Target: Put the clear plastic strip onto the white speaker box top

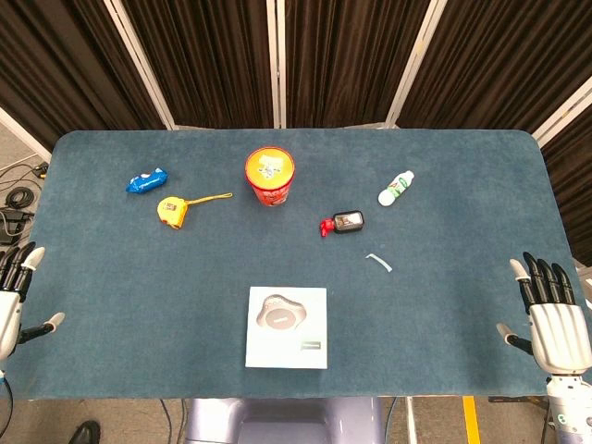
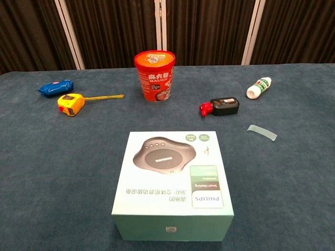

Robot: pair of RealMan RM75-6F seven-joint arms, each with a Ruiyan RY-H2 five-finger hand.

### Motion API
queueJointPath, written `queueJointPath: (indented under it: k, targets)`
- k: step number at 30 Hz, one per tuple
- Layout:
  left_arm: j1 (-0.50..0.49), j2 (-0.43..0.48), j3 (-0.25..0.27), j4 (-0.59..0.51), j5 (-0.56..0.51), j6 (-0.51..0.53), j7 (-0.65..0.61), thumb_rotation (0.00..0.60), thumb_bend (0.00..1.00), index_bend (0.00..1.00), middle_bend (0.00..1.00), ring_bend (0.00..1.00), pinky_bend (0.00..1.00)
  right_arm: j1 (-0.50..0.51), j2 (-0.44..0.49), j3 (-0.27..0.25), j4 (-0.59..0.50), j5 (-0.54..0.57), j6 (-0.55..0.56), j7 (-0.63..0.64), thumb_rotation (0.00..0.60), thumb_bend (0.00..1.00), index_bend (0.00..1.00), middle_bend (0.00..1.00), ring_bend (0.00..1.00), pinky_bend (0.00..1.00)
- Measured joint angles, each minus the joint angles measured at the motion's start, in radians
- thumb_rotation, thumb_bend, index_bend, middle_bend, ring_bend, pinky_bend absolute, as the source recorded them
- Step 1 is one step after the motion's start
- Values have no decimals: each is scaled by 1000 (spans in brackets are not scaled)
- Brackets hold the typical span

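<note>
The right hand (image 1: 555, 310) hovers above the surface's near right edge, fingers spread, holding nothing; the left hand (image 1: 17, 294) hovers likewise above the near left edge, released and empty; neither appears in the chest view. Nearest on the blue surface (image 1: 139, 277) stands the white speaker box (image 1: 287, 326), its top bare; from the box, the clear plastic strip (image 1: 378, 263) lies flat at about two o'clock, well apart from it and from both hands. Farther off are a black-and-red device (image 1: 342, 222), a tape measure (image 1: 172, 210), a red cup (image 1: 270, 178), a white bottle (image 1: 396, 188) and a blue packet (image 1: 146, 181). Nothing looks done yet; reaching, picking up, carrying and placing all remain.
</note>
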Motion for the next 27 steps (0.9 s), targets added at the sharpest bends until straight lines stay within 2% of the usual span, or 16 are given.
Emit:
queueJointPath:
  k: [10, 14, 17, 21, 25, 27]
  targets:
    - [2, -1, 0, -5, -3, 2, 11, 600, 0, 0, 0, 0, 0, 5, 5, -3, -16, 17, -30, -1, 600, 0, 3, 0, 0, 0]
    - [1, -2, -4, -7, -9, 1, 11, 600, 0, 0, 0, 0, 0, 29, 14, 6, -31, 40, -86, 7, 600, 0, 77, 0, 0, 0]
    - [0, -6, -6, -9, -14, -1, 17, 600, 0, 0, 0, 0, 0, 69, 27, 25, -43, 73, -158, -6, 600, 0, 164, 0, 0, 0]
    - [-4, -18, -8, -4, -27, -17, 43, 600, 0, 0, 0, 0, 0, 157, 43, 70, -69, 153, -307, -36, 600, 28, 287, 0, 0, 0]
    - [-12, -33, -9, 7, -43, -37, 69, 600, 0, 0, 0, 0, 0, 266, 37, 122, -73, 273, -464, -88, 600, 188, 317, 0, 0, 0]
    - [-17, -43, -11, 16, -51, -47, 76, 600, 0, 0, 0, 0, 0, 318, 22, 144, -65, 355, -531, -121, 600, 237, 322, 0, 0, 0]
